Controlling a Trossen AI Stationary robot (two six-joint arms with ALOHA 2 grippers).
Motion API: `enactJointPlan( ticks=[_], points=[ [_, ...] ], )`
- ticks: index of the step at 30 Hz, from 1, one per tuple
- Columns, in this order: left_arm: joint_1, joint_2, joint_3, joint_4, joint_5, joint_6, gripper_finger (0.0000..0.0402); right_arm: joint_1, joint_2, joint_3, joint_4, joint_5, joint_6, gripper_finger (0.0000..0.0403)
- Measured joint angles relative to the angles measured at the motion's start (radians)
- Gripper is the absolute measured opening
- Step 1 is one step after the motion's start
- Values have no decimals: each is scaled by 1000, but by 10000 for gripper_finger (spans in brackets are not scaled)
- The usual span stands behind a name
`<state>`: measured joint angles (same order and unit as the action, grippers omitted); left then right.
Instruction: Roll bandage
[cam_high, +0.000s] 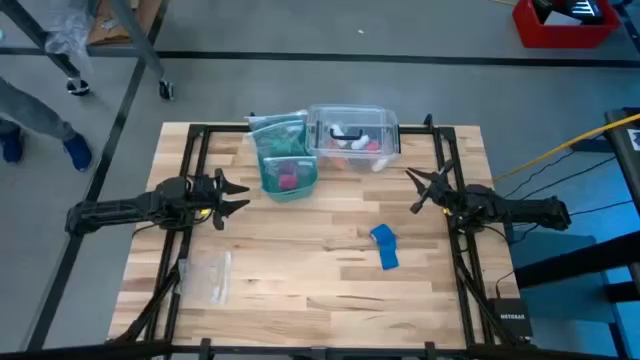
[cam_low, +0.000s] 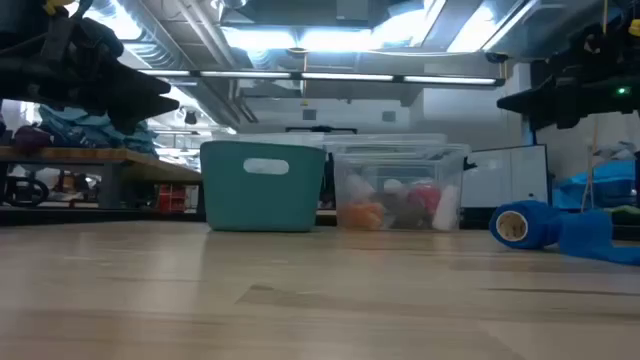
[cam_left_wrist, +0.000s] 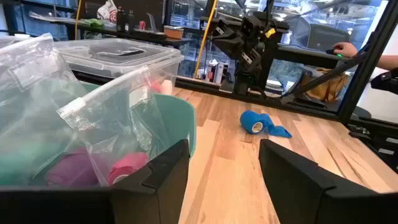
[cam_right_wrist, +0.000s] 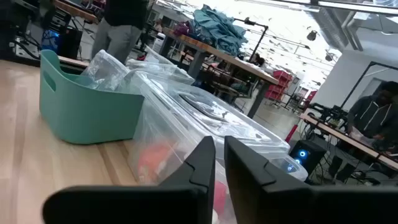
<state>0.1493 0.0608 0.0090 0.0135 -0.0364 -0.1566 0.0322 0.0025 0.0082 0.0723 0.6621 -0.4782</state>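
Observation:
The blue bandage (cam_high: 383, 245) lies on the wooden table, right of centre. One end is wound into a small roll (cam_low: 520, 225) and a loose tail (cam_low: 600, 238) lies flat beside it. It also shows in the left wrist view (cam_left_wrist: 258, 121). My left gripper (cam_high: 243, 197) is open and empty, hovering at the table's left beside the teal bin; its fingers show wide apart in the left wrist view (cam_left_wrist: 224, 168). My right gripper (cam_high: 410, 190) hovers at the right, beyond the bandage. It is empty, with its fingers close together in the right wrist view (cam_right_wrist: 219, 155).
A teal bin (cam_high: 288, 170) with zip bags and a pink-red item (cam_left_wrist: 127, 168) stands at the far middle. A clear plastic box (cam_high: 352, 135) stands to its right. A clear zip bag (cam_high: 210, 275) lies near the front left. People are in the room beyond the table.

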Motion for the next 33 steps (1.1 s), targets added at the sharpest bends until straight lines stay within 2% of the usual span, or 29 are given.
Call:
enactJointPlan(
  ticks=[33],
  points=[
    [0, 0, 0, 0, 0, 0, 186, 0, 0, 0, 0, 0, 0, 40]
  ],
)
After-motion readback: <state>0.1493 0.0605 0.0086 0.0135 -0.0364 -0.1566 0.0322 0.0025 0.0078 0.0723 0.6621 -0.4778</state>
